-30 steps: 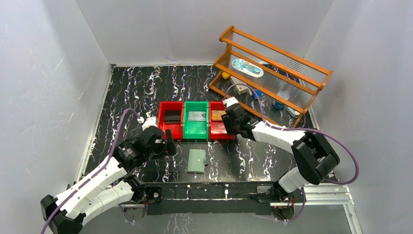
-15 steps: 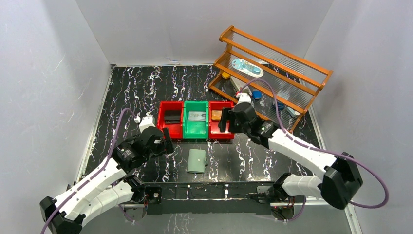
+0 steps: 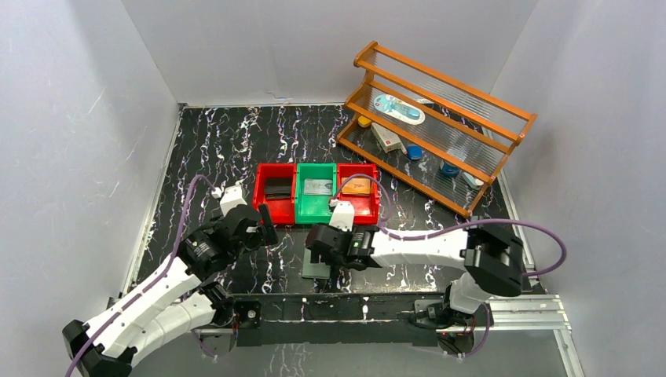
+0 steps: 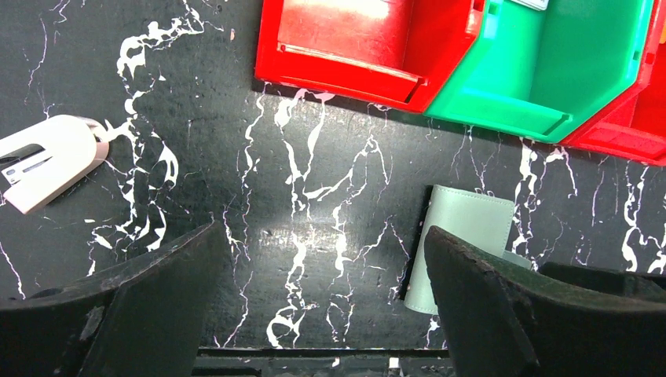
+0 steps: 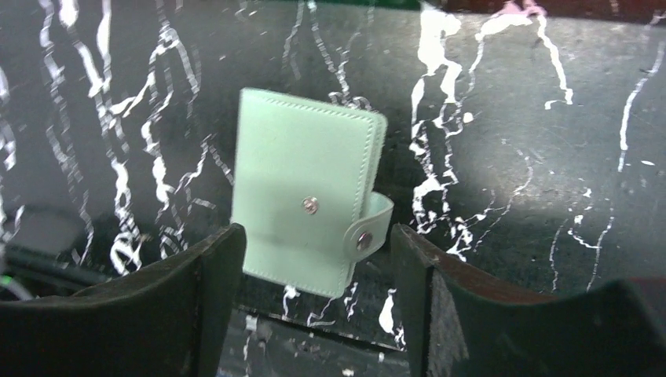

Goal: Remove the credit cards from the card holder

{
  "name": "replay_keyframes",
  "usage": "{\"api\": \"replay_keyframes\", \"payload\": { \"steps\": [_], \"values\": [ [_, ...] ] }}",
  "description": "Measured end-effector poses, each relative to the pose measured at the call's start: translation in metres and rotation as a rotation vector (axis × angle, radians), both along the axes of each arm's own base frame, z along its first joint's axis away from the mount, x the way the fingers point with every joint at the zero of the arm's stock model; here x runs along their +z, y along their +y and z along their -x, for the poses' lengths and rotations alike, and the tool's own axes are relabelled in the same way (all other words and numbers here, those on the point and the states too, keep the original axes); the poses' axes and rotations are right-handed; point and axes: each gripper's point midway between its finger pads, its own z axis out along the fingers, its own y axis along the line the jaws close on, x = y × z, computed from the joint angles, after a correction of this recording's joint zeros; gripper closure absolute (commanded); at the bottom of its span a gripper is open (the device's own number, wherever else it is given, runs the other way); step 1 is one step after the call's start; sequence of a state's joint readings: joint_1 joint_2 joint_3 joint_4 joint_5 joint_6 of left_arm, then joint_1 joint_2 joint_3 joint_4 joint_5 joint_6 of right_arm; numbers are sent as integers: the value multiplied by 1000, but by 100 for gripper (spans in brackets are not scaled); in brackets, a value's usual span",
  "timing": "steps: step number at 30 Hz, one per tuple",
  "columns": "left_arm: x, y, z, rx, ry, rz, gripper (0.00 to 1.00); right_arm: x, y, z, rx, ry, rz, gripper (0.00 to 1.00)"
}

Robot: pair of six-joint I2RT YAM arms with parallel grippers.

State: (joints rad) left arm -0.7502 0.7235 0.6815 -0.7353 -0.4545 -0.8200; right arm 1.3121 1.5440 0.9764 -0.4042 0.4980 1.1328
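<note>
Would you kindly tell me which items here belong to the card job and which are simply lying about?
Job: card holder; dark card, silvery card, tan card, each in one of the three bins.
Lying about: wooden rack with its oddments; white clip.

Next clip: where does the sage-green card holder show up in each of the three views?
Top external: card holder low centre, partly under the right gripper.
Left wrist: lower right, partly behind a finger of the left gripper.
Right wrist: centre, framed by that gripper's fingers.
Shared landmark: the white-veined black table.
</note>
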Motion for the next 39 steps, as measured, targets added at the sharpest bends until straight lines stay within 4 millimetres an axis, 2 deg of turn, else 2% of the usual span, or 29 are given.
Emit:
{"api": "replay_keyframes", "payload": {
  "steps": [5, 8, 18, 20, 25, 29, 32, 36, 39],
  "values": [
    [5, 1, 0, 1, -21, 18, 2, -16, -13, -6, -94, 9, 86, 35],
    [6, 1, 1, 0, -27, 23, 2, -19, -16, -6, -115, 14, 90, 43],
    [4, 0, 1, -3, -18, 19, 1, -48, -44, 4, -167, 67, 116, 67],
    [3, 0, 1, -5, -13, 18, 2, -46, -44, 4, -171, 72, 91, 68],
    [0, -2, 2, -13, 5, 15, 2, -41, -41, -2, -178, 82, 20, 64],
    [-4, -4, 3, -19, 19, 9, 2, -45, -42, -6, -174, 105, -18, 64],
    [-6, -5, 3, -24, 28, 5, 2, -47, -39, -9, -165, 121, -48, 68],
    [-7, -5, 3, -27, 31, 4, 2, -44, -31, -9, -142, 131, -86, 84],
    [-8, -6, 3, -29, 32, 4, 2, -43, -28, -8, -125, 135, -95, 91]
  ]
}}
